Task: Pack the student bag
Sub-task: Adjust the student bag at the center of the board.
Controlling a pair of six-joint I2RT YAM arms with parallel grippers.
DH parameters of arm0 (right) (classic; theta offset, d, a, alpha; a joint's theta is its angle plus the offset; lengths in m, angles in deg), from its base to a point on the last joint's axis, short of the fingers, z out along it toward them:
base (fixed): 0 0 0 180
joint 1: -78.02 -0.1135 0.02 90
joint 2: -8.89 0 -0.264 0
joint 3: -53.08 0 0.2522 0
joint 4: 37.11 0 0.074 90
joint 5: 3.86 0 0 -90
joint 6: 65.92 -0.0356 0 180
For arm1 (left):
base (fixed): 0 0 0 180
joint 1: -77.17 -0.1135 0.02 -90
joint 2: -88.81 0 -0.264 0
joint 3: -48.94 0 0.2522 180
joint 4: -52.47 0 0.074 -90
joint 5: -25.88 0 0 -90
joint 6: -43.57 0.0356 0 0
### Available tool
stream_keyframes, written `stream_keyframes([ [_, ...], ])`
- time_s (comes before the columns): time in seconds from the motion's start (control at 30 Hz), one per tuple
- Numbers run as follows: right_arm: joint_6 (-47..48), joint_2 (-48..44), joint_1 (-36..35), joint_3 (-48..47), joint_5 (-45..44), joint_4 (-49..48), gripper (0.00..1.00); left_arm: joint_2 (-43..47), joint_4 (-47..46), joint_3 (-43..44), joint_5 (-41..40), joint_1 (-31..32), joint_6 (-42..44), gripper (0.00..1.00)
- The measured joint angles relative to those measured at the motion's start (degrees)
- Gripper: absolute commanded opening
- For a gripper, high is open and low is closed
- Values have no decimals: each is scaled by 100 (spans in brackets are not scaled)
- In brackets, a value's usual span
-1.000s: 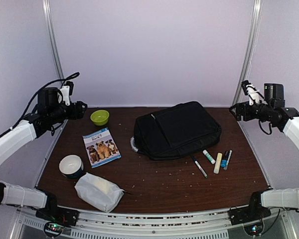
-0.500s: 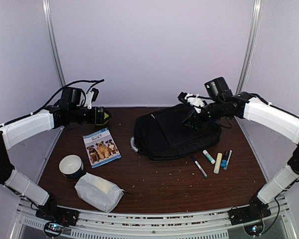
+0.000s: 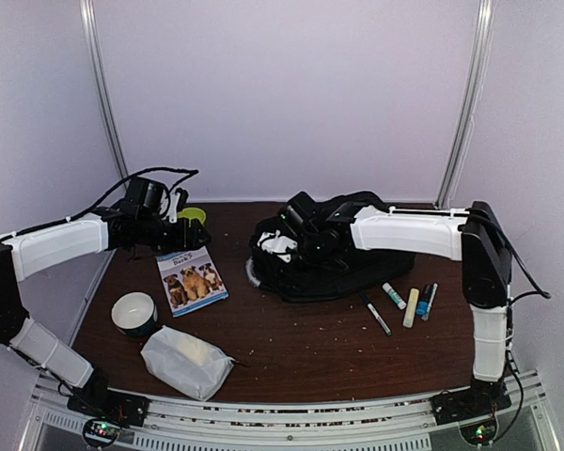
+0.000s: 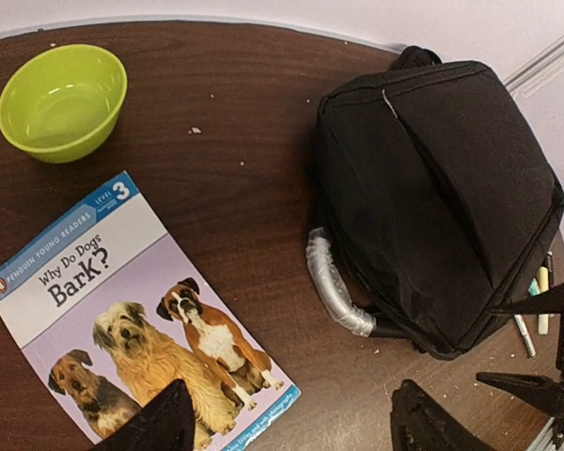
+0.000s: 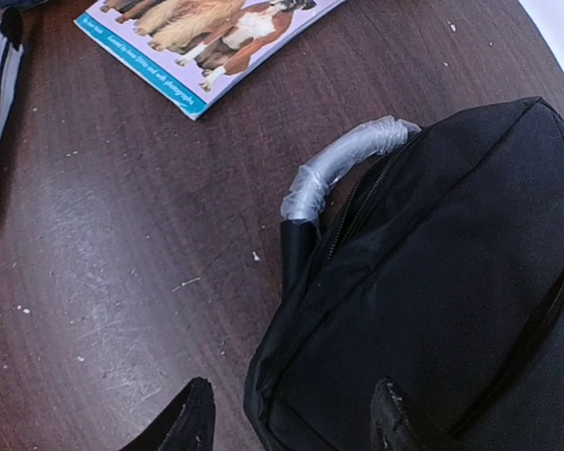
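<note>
The student bag [image 3: 357, 254] is a large black backpack lying flat at the table's middle back, with its grey handle [image 3: 252, 273] at its left end. It also shows in the left wrist view [image 4: 442, 188] and the right wrist view [image 5: 451, 282]. My right gripper [image 3: 278, 244] is open and empty, hovering over the bag's left corner beside the handle [image 5: 343, 164]; in its own view the gripper [image 5: 291, 418] straddles the bag's edge. My left gripper [image 3: 194, 237] is open and empty above the dog book [image 4: 122, 319], left of the bag; in its own view the gripper [image 4: 291, 423] touches nothing.
A dog book [image 3: 192, 278] lies left of the bag. A green bowl [image 3: 192, 215] stands behind it. A white cup [image 3: 134, 313] and a white pouch [image 3: 186, 362] sit at the front left. Several pens and markers [image 3: 409, 301] lie right of the bag's front.
Both arms have swung in from the sides. The right gripper crossed over the bag to its left end near the handle. The left gripper moved right and down over the book.
</note>
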Motion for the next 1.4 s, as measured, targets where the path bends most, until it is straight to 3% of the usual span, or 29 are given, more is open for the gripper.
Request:
stream_keyframes([
  [0.37, -446, 737, -2, -778, -501, 151, 61, 273, 48, -328, -127, 321, -96, 74],
  [0.7, -730, 1285, -4, -1180, -647, 323, 57, 463, 63, -562, -304, 531, -216, 74],
  [0.8, -785, 1488, -4, -1368, -678, 402, 44, 538, 81, -664, -350, 560, -243, 74],
  [0.97, -809, 1611, -4, -1558, -748, 516, 10, 590, 81, -791, -389, 599, -286, 74],
  [1.1, -713, 1598, -22, -1587, -798, 542, 0, 619, 83, -876, -437, 634, -297, 74],
  [1.4, 37, 780, -13, -1117, -507, 387, 0, 616, 59, -938, -463, 693, -256, 74],
])
